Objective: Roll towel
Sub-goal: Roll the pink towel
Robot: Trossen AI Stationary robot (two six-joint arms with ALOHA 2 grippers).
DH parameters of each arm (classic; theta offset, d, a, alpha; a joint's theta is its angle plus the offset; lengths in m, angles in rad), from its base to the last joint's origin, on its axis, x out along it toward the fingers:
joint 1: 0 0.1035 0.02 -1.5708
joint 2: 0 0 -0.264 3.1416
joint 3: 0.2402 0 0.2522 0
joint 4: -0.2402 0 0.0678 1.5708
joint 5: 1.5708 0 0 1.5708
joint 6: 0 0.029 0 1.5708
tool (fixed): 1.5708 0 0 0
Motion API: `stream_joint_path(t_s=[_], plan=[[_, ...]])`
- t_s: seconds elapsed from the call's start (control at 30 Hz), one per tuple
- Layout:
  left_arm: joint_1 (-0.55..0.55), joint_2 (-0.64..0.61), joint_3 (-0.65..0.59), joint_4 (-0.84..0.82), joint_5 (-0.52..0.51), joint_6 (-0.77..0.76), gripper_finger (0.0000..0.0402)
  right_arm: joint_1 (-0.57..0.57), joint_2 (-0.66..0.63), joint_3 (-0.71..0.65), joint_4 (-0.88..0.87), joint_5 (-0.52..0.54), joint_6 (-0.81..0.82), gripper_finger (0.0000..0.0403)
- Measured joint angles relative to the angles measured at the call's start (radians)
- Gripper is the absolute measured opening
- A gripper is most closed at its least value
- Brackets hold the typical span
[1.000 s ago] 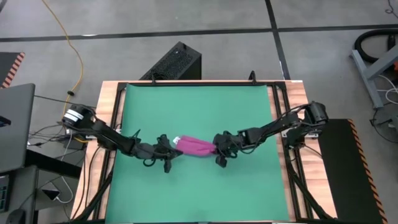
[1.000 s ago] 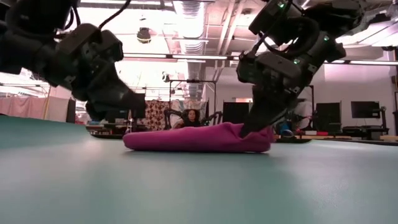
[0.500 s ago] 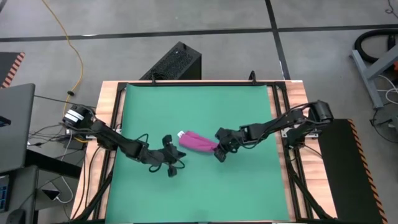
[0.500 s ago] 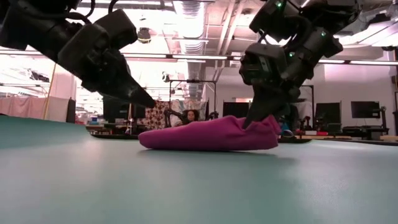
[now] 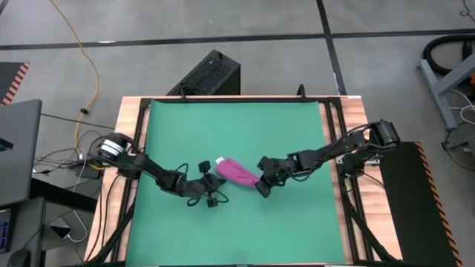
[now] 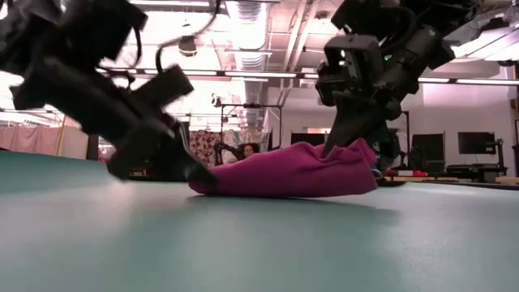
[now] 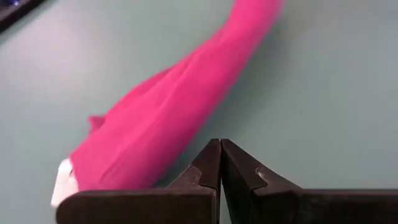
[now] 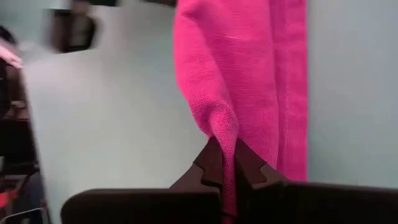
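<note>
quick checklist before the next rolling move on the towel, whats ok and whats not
1. Right pincer holds the towel: ok, shut on a pinched fold at its end.
2. Left pincer ready to grip: not ok, fingers shut on nothing beside the towel.
3. Towel on the green mat: ok, near the middle, lying as a long bundle.
4. White tag located: ok, at the end away from the right pincer.
5. Roll tight and even: cannot tell, the bundle looks loose in the low view.
6. Left pincer touching the cloth: cannot tell.
</note>
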Motion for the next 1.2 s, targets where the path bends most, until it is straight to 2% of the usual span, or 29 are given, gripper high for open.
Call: stream_joint_path(t_s=[0.2,0.37,0.63,0.77,0.9,1.07,1.1,1.2], plan=[[0.025,0.068,0.000,0.033,-0.059,0.018,0.0000,0.056,0.000,0.001,0.020,0.044,0.006,0.0019],[0.013,0.059,0.007,0.086,-0.071,0.054,0.0000,0.095,0.000,-0.004,-0.016,0.106,0.010,0.0019],[-0.002,0.043,0.071,0.085,-0.091,0.186,0.0000,0.139,0.001,-0.015,-0.055,0.131,0.011,0.0019],[0.040,0.042,0.113,0.084,-0.074,0.248,0.0000,0.161,0.002,-0.015,-0.052,0.131,0.020,0.0020],[0.086,0.042,0.125,0.080,0.017,0.252,0.0000,0.179,0.002,-0.015,-0.052,0.140,0.023,0.0020],[0.047,0.028,0.124,0.043,-0.104,0.302,0.0000,0.223,0.002,-0.015,-0.085,0.162,-0.047,0.0020],[0.046,0.028,0.124,0.052,-0.085,0.312,0.0000,0.236,0.002,-0.015,-0.100,0.179,-0.063,0.0020],[0.079,0.032,0.132,0.037,0.086,0.262,0.0000,0.275,0.002,-0.015,-0.140,0.228,-0.142,0.0024]])
